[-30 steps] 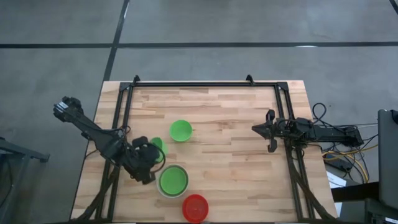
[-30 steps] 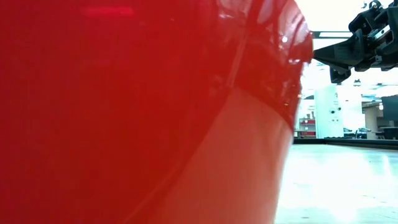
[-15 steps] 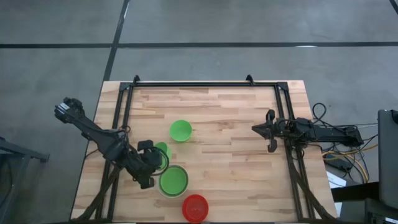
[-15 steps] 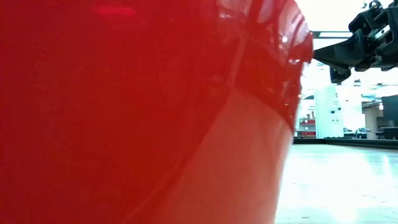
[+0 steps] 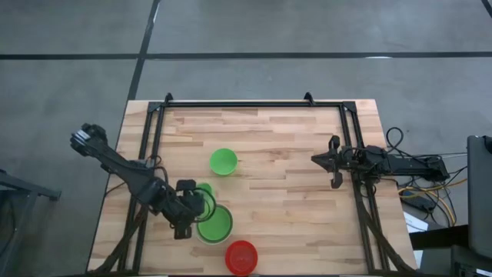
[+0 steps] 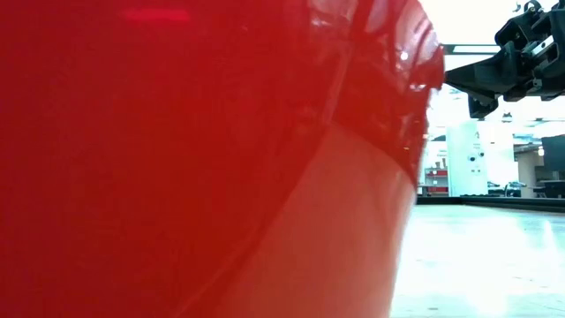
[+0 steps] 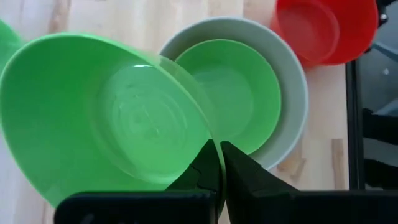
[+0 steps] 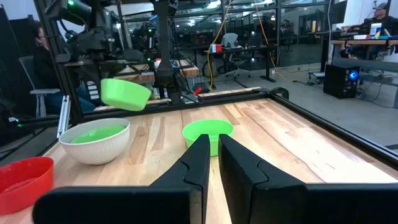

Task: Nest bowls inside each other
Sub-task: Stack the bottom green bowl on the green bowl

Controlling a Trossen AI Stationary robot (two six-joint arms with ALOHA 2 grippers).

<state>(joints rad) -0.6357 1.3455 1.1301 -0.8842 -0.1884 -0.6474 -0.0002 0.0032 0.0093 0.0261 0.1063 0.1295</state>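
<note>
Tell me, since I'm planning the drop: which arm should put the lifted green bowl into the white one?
Left. Its gripper grips the lifted green bowl right beside the white bowl; the right gripper waits across the table.

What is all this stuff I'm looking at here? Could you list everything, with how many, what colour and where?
Held bowl: one, bright green, lifted off the table in the left gripper, beside the white bowl.
White bowl: one, cream, near the table's front edge, with a green bowl nested inside it.
Loose green bowl: one, bright green, alone at the table's middle.
Red bowl: one, red, at the front edge, close before the low camera.
Table: one, light wood, with a black frame.
Left gripper: shut on the held bowl's rim.
Right gripper: shut, empty, waiting at the table's right side.
</note>
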